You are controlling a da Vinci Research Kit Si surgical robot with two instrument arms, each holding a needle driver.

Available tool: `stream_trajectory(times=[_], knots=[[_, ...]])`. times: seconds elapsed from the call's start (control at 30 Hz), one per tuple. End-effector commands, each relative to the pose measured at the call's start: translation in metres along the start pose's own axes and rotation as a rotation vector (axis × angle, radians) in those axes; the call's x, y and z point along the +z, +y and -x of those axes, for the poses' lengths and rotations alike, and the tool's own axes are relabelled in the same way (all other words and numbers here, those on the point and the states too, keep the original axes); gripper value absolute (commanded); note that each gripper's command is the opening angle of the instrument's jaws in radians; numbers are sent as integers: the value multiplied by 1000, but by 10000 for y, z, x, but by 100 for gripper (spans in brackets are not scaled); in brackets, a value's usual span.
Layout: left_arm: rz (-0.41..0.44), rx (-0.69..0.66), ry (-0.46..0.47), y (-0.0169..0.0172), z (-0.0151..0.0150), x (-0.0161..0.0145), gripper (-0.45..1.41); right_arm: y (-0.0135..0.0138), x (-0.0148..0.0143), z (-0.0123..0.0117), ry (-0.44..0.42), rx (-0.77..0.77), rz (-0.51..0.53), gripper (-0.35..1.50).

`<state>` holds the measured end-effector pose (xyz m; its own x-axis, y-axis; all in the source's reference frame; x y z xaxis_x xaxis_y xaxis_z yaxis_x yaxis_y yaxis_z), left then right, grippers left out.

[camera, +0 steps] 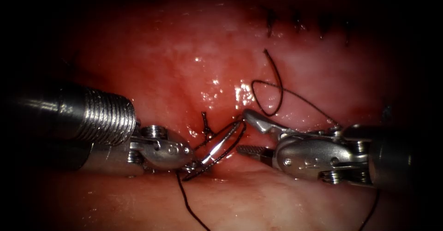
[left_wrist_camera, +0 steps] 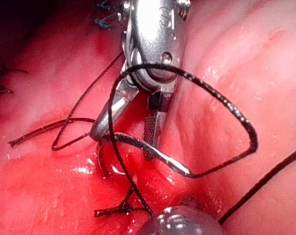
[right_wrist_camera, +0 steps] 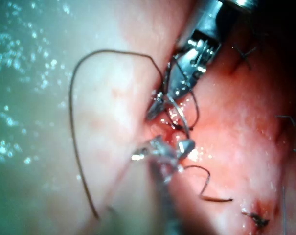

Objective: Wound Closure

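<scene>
We see 2 claws over the wet, pink tissue (camera: 175,65), and they meet near the middle of the cut (camera: 221,106).

The left claw (camera: 198,165) comes in from the left. It is closed on the curved needle (camera: 220,144), gripping it close to one end. The needle slants up and to the right from this claw toward the other one. It lies just above the tissue, and we cannot tell if its far tip is in the tissue.

The right claw (camera: 249,134) comes in from the right. Its 2 jaws are spread wide, one up and one down, and it holds nothing. Its upper jaw is just beside the top end of the needle.

The dark thread (camera: 270,90) makes a loop on the tissue on the right side of the cut, with a loose end pointing up. More thread wraps around the needle and hangs down below the left claw.

A small knot (camera: 205,125) with short cut ends sits by the cut, just above the left claw. A row of finished stitches (camera: 309,26) lies far back on the tissue. Red fluid (left_wrist_camera: 89,196) shines around the cut.
</scene>
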<state>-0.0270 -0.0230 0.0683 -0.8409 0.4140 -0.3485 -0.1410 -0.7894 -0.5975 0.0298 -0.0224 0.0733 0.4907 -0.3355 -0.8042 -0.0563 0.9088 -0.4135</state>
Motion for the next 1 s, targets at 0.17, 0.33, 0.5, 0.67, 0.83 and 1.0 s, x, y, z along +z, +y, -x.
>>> stream_trajectory(times=[0.17,0.33,0.5,0.67,0.83,1.0], knots=[[3,2,0,0,-3,8,-20,-2,20,-4,29,-8,40,105],[4,3,0,-1,-4,8,-20,-3,18,-13,42,-58,53,73],[4,4,0,0,-5,9,-20,-4,18,-12,52,-130,56,-35],[6,5,0,1,-6,8,-20,-1,13,-1,84,-224,20,-35],[8,4,1,5,-10,7,-20,4,14,24,191,-256,-21,-35],[13,6,0,5,-10,7,-20,17,12,26,206,-219,-22,-8]])
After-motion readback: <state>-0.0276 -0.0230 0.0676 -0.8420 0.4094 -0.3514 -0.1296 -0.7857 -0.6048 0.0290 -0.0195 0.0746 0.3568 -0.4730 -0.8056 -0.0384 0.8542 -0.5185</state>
